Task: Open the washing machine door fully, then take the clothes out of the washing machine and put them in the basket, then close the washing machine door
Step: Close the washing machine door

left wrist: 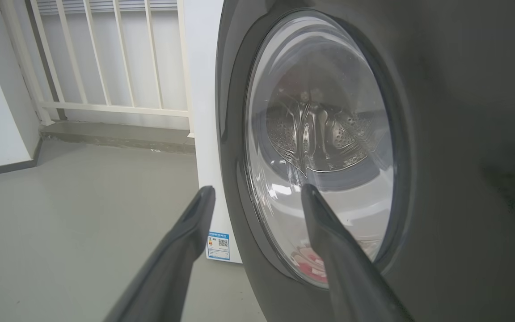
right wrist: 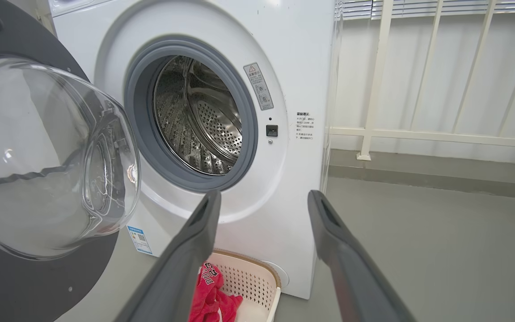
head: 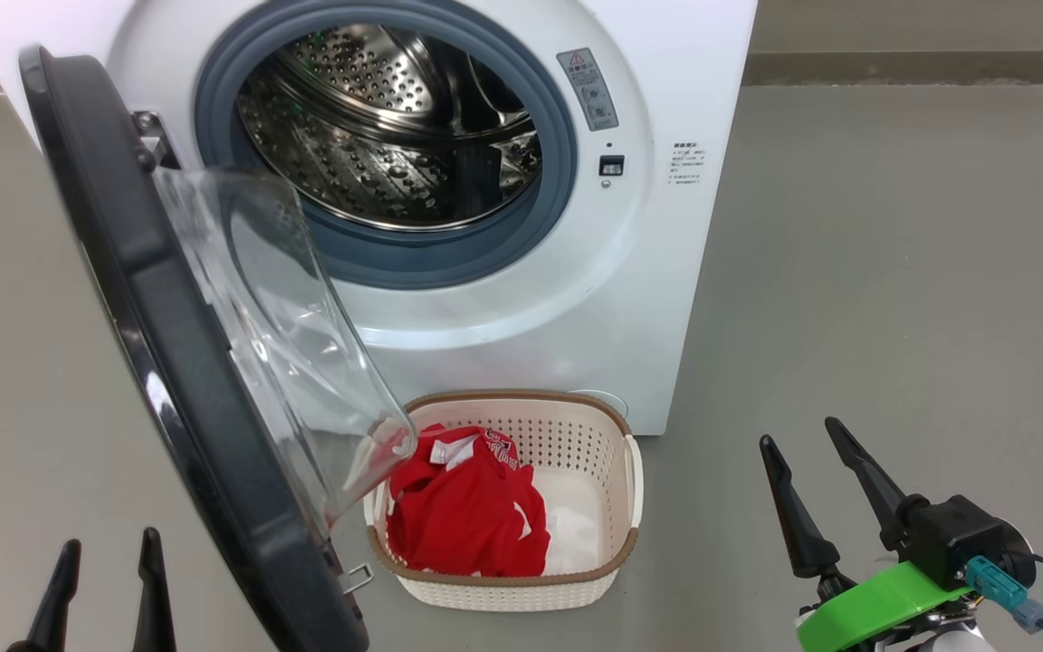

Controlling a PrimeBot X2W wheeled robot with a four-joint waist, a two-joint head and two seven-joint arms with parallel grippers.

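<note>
Dark left gripper (head: 112,539): low at the head view's lower left, fingers pointing up, jaws spread wide and holding nothing. It sits on the outer side of the open door, and its wrist camera looks straight at the glass.
Right gripper (head: 798,431): at the lower right, fingers parted and empty, tilted toward the machine. It hangs over bare floor (head: 893,272), well apart from the basket, with a green collar (head: 865,607) at the wrist.
Washing machine door (head: 150,299): swung wide on its left hinge, black rim nearly edge-on to the head camera, clear glass bowl (head: 286,344) bulging toward the basket.
In the way: the door stands between the left gripper and both basket and drum mouth. The bowl's lower edge overlaps the basket's left rim; contact cannot be told.
Washing machine (head: 666,226): white, on the grey floor, grey gasket (head: 395,263) ringing the perforated steel drum (head: 377,118).
Clothes (head: 467,516): red with white trim, bunched in the basket's left half.
Basket (head: 485,593): cream, brown-rimmed, on the floor just before the machine's front, below the opening.
Background: white railing (right wrist: 418,134) behind; blue label (left wrist: 218,245) at the machine's lower corner.
</note>
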